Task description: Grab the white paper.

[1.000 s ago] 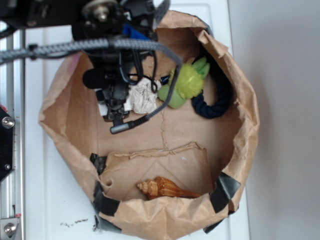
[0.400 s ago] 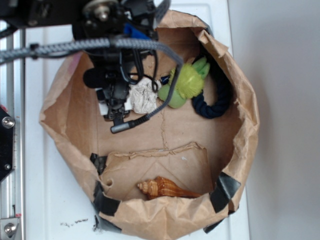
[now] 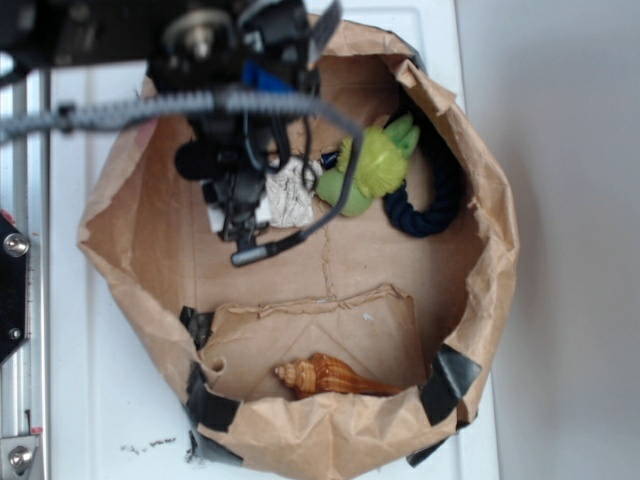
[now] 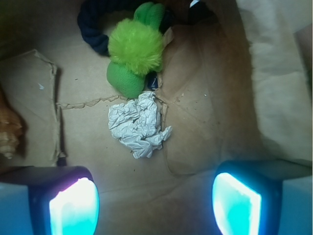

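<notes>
Surface: one white tabletop (image 3: 110,400), with a metal rail (image 3: 25,390) along its left edge and a plain grey-white area on the right. A few dark specks lay on the near left part of the white top.

Container: one brown paper bag (image 3: 495,230), rolled down into an open basin, patched with black tape (image 3: 450,382) at its near rim in several places. Its creased floor carried a torn flap on the near side.

Contents, left to right in the exterior view:
- One gripper (image 4: 154,203), hanging inside the bag at far left under the black arm and a braided grey cable (image 3: 130,105). In the wrist view, both fingers (image 4: 73,205) stood wide apart, empty, glowing cyan at their pads.
- One white paper (image 4: 138,125), a crumpled ball with grey creases, resting on the bag floor just right of the gripper body. In the wrist view it lay ahead of the gap between the fingers, apart from both.
- One seashell (image 3: 330,378), orange-brown and spiralled, lying near the bag's near wall, well apart from the rest.
- One green fuzzy toy (image 3: 372,168), right of the paper ball and very close to it; whether they touched could not be told.
- One dark navy rope ring (image 3: 432,205), curved around the toy's right side against the bag's far right wall.
</notes>
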Controlling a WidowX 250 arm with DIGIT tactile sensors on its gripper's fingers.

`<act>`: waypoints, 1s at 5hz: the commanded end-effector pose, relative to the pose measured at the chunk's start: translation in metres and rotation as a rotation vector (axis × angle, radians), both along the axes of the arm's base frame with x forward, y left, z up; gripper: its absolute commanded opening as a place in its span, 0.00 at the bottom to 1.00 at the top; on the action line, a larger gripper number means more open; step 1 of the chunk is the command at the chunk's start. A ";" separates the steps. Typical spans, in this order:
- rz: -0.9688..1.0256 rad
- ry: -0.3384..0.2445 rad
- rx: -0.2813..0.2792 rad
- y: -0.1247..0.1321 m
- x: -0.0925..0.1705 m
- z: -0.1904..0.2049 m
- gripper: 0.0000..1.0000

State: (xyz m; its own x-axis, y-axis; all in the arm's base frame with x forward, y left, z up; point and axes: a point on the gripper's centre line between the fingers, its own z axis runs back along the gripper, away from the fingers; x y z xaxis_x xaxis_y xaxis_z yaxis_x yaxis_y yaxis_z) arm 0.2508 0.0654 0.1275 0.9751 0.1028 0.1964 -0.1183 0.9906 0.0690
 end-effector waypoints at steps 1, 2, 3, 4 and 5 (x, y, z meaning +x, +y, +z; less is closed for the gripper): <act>-0.054 -0.048 0.063 -0.017 0.021 -0.013 1.00; -0.033 -0.053 0.086 -0.014 0.024 -0.027 1.00; -0.027 -0.034 0.077 -0.009 0.025 -0.031 1.00; -0.005 -0.055 0.085 -0.005 0.023 -0.036 1.00; 0.022 -0.088 0.101 -0.005 0.023 -0.044 1.00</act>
